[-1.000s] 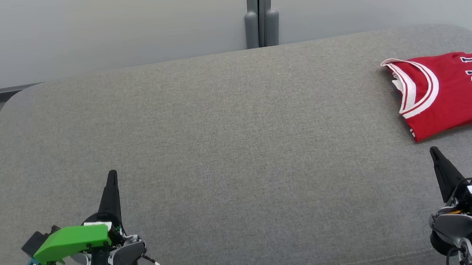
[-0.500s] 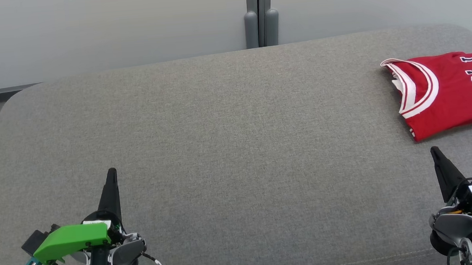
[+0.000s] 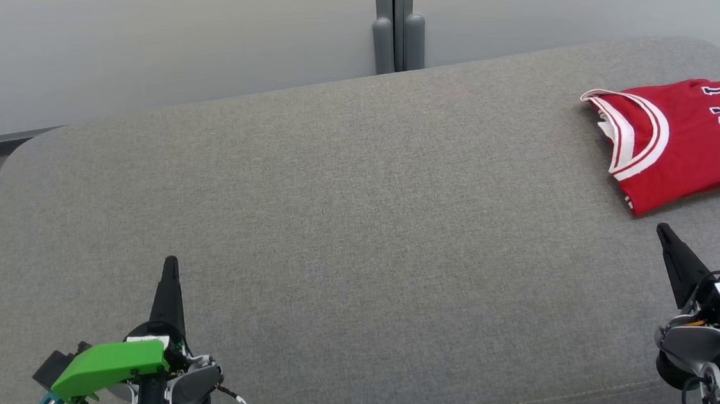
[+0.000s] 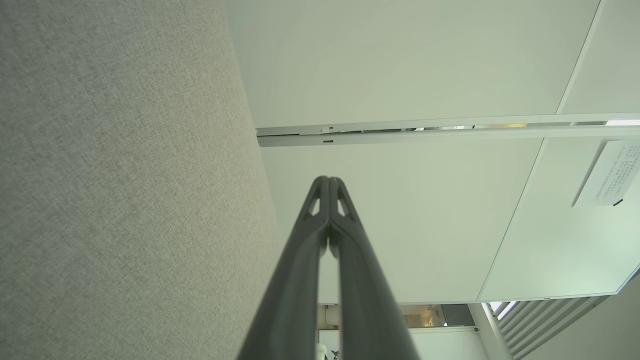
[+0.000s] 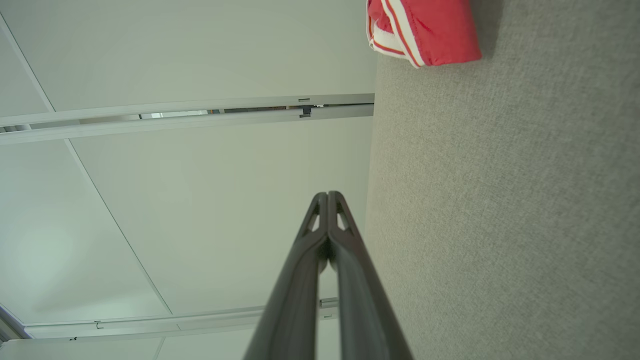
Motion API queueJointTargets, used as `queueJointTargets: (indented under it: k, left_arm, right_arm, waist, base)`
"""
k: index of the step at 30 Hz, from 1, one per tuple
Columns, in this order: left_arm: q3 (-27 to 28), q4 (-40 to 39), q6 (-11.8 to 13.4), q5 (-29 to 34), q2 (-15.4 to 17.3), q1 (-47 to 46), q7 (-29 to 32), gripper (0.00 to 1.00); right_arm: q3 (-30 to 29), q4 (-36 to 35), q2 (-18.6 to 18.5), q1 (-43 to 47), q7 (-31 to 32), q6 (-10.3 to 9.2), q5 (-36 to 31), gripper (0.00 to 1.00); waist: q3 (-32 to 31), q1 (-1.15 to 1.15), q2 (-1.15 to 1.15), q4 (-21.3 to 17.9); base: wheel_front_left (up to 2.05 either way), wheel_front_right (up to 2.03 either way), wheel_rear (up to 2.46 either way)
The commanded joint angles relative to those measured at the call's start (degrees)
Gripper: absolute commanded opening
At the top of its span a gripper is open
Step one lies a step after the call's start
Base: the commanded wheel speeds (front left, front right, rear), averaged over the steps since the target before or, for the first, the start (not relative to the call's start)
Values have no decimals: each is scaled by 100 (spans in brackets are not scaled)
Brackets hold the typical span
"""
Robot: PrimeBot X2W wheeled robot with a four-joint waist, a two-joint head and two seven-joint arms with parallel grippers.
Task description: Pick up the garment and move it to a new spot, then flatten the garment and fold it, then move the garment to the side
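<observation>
The garment [image 3: 683, 144], a red jersey with white trim at the neck and dark lettering, is seen lying near the far right corner of the grey fabric-covered surface [image 3: 362, 227]; its layers are stacked with a straight near edge, so it is judged to be folded already and set aside there, leaving the middle of the surface bare; how far it runs toward the right edge cannot be told, since it is cut by the frame.

The left claw [image 3: 171, 262] is held over the near edge, toward the near left corner; its two dark fingers are pressed together to a single point and nothing is gripped. The right claw [image 3: 661, 228] is held over the near edge, toward the near right corner, likewise pinched together and empty; it is near the garment's near edge but apart from it, with bare fabric between.

Both are judged to be drawn back in a rest pose because no grip is called for; the task appears to be at or close to its end.
</observation>
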Motion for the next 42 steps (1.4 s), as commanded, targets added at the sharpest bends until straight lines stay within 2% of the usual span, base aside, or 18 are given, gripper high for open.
queueJointTargets:
  k: [1, 42]
  left_arm:
    - [15, -9, -17, -47, -2, -67, 15, 0]
    - [13, -11, -17, -49, -1, -66, 13, 0]
  right_arm:
    - [-14, 6, -25, -56, 9, 2, 21, 0]
    - [-12, 5, -26, -55, 8, 2, 22, 0]
  waist:
    - [0, 0, 0, 0]
    - [0, 0, 0, 0]
  base:
    - [0, 0, 0]
    - [0, 0, 0]
